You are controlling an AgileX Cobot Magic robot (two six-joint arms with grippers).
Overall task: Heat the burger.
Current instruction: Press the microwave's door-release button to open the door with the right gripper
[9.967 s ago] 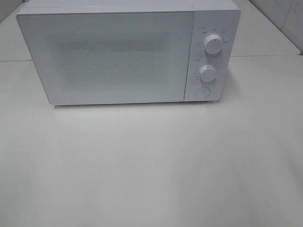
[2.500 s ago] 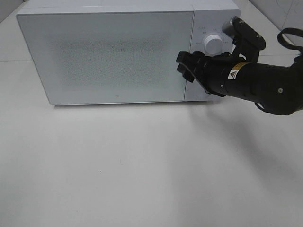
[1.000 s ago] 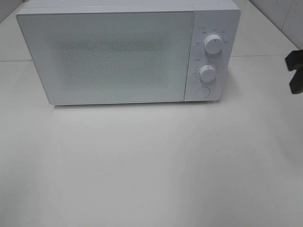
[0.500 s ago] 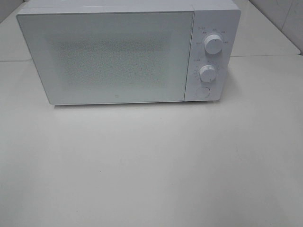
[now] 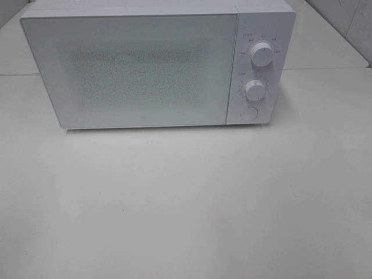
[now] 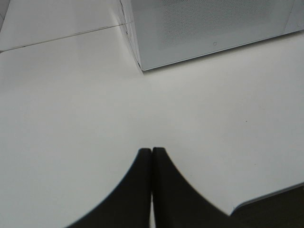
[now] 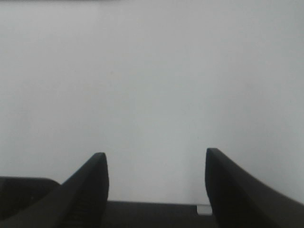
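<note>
The burger is out of view. A white microwave point(image 5: 157, 64) stands at the back of the table with its door shut; its lower corner also shows in the left wrist view point(image 6: 209, 33). It has two round knobs, an upper knob point(image 5: 261, 55) and a lower knob point(image 5: 255, 90), and a round button point(image 5: 249, 113). Neither arm shows in the exterior high view. My left gripper point(image 6: 152, 152) is shut and empty over bare table in front of the microwave's left corner. My right gripper point(image 7: 154, 159) is open and empty above plain white table.
The white table point(image 5: 186, 203) spreads in front of the microwave. A seam point(image 6: 61, 37) runs across the table left of the microwave. The table's edge point(image 6: 266, 197) shows in the left wrist view.
The right arm, which was at the microwave's control panel 2.5 s ago, has drawn back to the right and left the exterior high view. The microwave looks the same.
</note>
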